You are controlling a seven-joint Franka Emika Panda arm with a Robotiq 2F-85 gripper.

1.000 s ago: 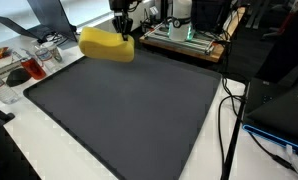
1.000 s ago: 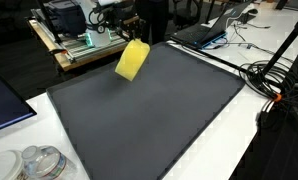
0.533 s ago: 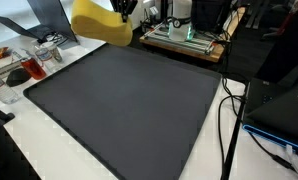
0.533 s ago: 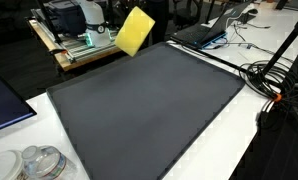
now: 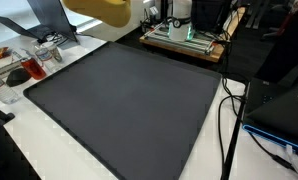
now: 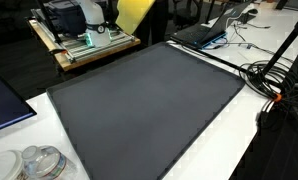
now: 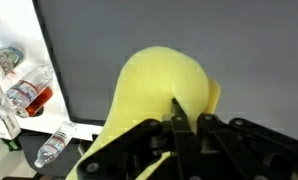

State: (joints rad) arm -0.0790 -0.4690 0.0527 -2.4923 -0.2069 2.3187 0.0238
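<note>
The pincer is clamped on the yellow sponge. The sponge hangs high over the far edge of the mat. It is up, not set down.

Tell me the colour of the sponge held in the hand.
Yellow; the sponge shows best in the wrist view.

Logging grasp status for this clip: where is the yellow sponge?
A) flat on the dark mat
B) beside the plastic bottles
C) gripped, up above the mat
C: the wrist view shows the gripper shut on the yellow sponge, and in an exterior view it hangs well clear of the dark mat.
</note>
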